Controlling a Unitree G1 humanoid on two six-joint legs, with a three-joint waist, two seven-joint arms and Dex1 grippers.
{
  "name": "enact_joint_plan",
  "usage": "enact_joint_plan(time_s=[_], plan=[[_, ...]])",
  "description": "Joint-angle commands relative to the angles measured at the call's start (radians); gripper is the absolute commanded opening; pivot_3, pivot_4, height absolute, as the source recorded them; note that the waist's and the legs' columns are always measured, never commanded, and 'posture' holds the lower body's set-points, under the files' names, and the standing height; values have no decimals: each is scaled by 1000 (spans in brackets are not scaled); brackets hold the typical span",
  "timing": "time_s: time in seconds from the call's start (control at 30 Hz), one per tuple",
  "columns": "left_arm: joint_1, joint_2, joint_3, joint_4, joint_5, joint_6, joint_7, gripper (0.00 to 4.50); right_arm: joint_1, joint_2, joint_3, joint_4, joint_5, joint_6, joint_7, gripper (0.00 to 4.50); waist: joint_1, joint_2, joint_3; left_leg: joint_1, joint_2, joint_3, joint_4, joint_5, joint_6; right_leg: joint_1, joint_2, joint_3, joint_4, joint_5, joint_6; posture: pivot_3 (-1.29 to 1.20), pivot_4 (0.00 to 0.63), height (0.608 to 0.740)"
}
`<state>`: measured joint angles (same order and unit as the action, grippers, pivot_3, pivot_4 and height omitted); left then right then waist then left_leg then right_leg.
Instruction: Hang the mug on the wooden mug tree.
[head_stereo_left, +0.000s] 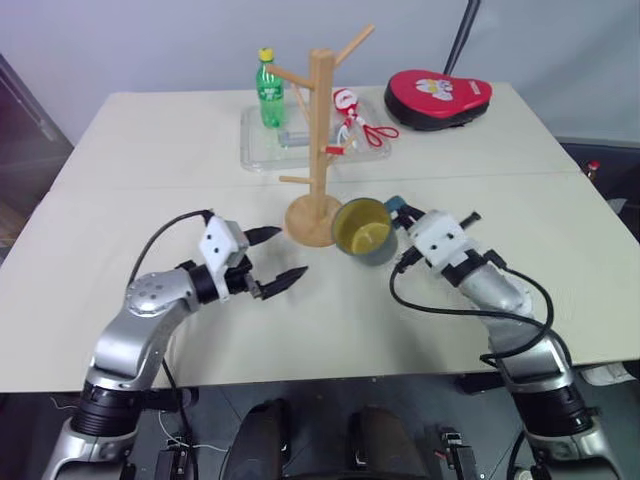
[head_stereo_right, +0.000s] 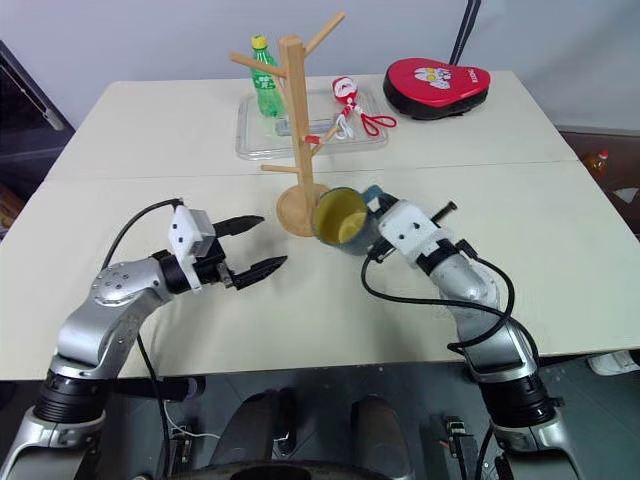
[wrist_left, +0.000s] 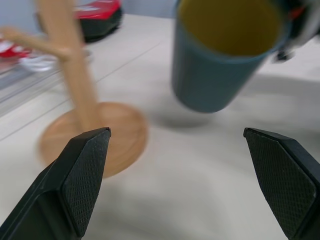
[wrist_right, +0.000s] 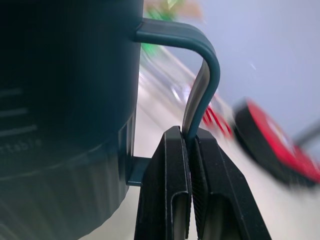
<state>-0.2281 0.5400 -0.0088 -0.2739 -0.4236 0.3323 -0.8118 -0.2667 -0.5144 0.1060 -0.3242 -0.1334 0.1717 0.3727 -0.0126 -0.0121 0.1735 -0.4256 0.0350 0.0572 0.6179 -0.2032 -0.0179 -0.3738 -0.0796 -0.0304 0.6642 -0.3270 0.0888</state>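
Over table, mug in right claw

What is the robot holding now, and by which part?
The right claw holds the mug by its handle; the left claw holds nothing.

a pale beige table carries the wooden mug tree, which stands near the middle on its round base. behind it lies a clear tray (a green bottle and red-handled scissors in it), and a red case rests toward the far right.
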Motion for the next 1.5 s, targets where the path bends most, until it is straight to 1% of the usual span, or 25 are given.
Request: enact_joint_plan(time_s=[0.03, 0.17, 0.23, 0.3, 0.43, 0.63, 0.77, 0.97, 1.43, 1.5], plan=[[-18, 28, 76, 34, -4, -54, -14, 4500, -120, -21, 16, -117, 14, 126, 91, 37, 1, -1, 1, 0, 0, 0, 0, 0, 0, 0, -1, 0, 0, 0, 0, 0, 150, 736], [-32, 74, 129, 86, -4, -87, -41, 4500, -304, -8, 46, -140, 20, 310, 158, 37, -3, -1, 1, 0, 1, 0, 0, 0, 0, -1, -1, 0, 0, 0, 0, 0, 150, 736], [-33, 85, 142, 93, -12, -90, -50, 4500, -351, -10, 55, -138, 18, 362, 176, 37, 0, -1, 1, 0, 1, -1, 0, 0, 0, 0, -2, -1, 0, 0, 0, 0, 150, 736], [-32, 84, 173, 96, -50, -74, -54, 4500, -390, -18, 68, -132, 16, 401, 197, 37, 3, -1, 1, -1, 1, -1, -1, 0, 0, 0, -2, -2, -1, 0, 0, 0, 150, 736], [-33, 87, 215, 79, -114, -33, -61, 4500, -438, -22, 81, -119, 17, 438, 222, 37, 0, -2, 1, -2, 0, -1, 0, 0, 0, -1, -4, -2, -1, 0, 0, 0, 150, 736], [-29, 99, 242, 41, -163, 5, -63, 4500, -466, -31, 88, -99, 16, 454, 242, 37, -2, -2, 1, -2, 0, -1, 0, 0, 0, -1, -4, -2, -1, 0, 0, 0, 150, 736], [-34, 112, 239, 3, -193, 37, -73, 4500, -476, -30, 97, -75, 11, 451, 248, 37, -2, -2, 1, -2, 0, -1, 0, 0, 0, -1, -3, -2, -1, 0, 0, 0, 150, 736], [-75, 128, 241, -62, -258, 106, -72, 4500, -532, -6, 107, 11, 2, 436, 225, 37, -3, -2, 1, -2, 0, -1, 0, 0, 0, -1, -3, -2, 0, 0, 0, 0, 150, 736], [-95, 130, 238, -96, -275, 127, -46, 4500, -574, 9, 151, 110, -14, 409, 240, 37, -2, -2, 1, -2, 0, 0, 0, 0, 0, -1, -2, -1, 0, 0, 0, 0, 150, 736], [-95, 129, 237, -96, -275, 126, -44, 4500, -576, 12, 151, 114, -15, 404, 241, 677, -2, -2, 1, -2, 0, 0, 0, 0, 0, -1, -2, -1, 0, 0, 0, 0, 150, 736]])
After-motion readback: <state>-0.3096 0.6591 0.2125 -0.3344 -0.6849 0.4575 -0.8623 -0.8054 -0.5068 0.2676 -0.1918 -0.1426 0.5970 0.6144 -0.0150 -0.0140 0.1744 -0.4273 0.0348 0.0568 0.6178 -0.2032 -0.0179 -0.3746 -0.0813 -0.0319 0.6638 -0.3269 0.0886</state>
